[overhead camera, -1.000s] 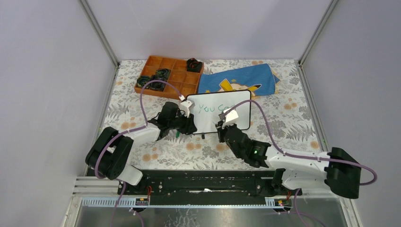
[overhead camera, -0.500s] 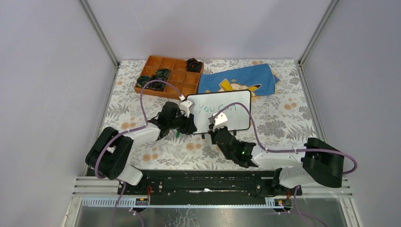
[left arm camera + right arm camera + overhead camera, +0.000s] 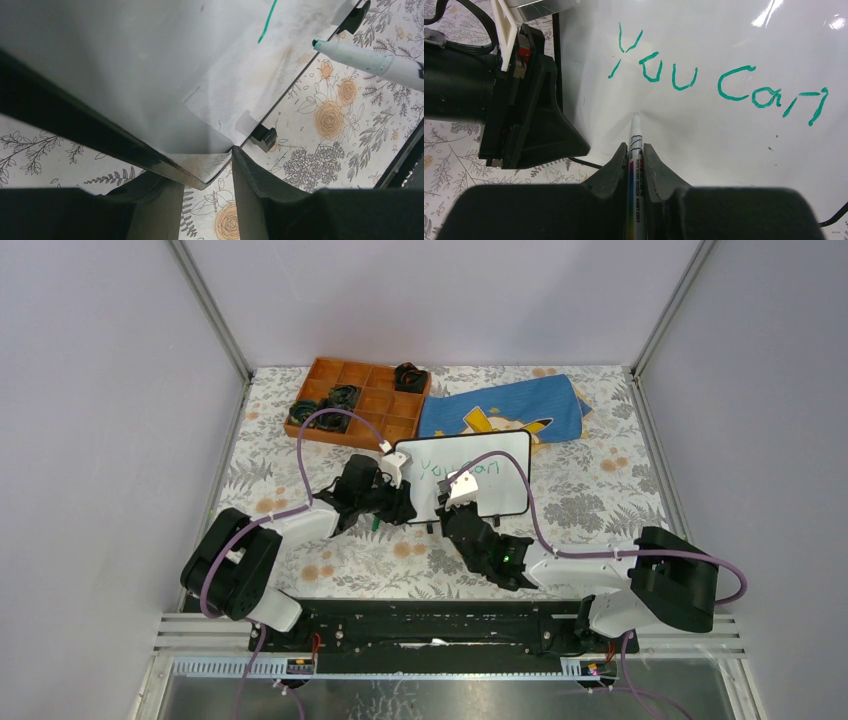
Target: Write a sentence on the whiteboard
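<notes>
The whiteboard (image 3: 508,495) stands tilted at mid-table, and my left gripper (image 3: 400,502) is shut on its lower left corner. In the left wrist view the black-framed corner of the whiteboard (image 3: 150,75) sits between my left gripper's (image 3: 205,167) fingers. The sentence (image 3: 720,84) reads "You can" in green on one line. My right gripper (image 3: 635,146) is shut on a white marker (image 3: 636,130). The marker's tip is at the board's face just below "You". From the left wrist, the marker (image 3: 370,59) comes in from the right.
An orange compartment tray (image 3: 385,405) holding black items (image 3: 342,397) sits at the back left. Beside it, behind the board, lies a blue cloth (image 3: 505,410). Two black board feet rest on the floral tablecloth. Purple cables arch over both arms.
My right arm has moved a little left along the board, carrying the marker to below "You". The left gripper and the board have not moved.
</notes>
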Controlling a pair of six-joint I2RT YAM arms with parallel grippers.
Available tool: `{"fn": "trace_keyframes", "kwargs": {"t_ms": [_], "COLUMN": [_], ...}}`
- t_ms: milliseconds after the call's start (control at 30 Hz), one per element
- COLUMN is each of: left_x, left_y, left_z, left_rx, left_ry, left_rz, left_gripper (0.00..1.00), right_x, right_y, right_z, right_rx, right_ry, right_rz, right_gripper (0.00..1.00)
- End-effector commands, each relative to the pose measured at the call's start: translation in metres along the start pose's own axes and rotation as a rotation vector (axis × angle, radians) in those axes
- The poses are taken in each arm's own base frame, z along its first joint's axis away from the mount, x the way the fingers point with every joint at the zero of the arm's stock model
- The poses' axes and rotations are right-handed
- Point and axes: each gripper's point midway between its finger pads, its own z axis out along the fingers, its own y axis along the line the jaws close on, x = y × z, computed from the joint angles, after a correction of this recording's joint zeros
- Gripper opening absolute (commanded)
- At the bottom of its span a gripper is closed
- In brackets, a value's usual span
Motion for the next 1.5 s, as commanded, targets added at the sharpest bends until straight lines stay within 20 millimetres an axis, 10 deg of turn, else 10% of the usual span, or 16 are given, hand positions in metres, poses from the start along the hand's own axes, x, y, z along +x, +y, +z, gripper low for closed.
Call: {"fn": "trace_keyframes", "kwargs": {"t_ms": [0,1467], "left_x": [-0.015,-0.017], "left_y": [-0.003,-0.006], "left_z": [0.001,0.0], "left_rx": [-0.002,0.002], "left_ry": [-0.033,-0.036], "left_rz": [0.056,0.067], "left_gripper": [0.44,0.43], "right_x": [-0.029,-0.004], "right_y": [0.005,0.008], "right_z": [0.004,0.011], "right_rx": [0.027,0.048], "right_ry": [-0.072,0.012], "right_rz": [0.055,0.035], "right_gripper": [0.0,0.0]}}
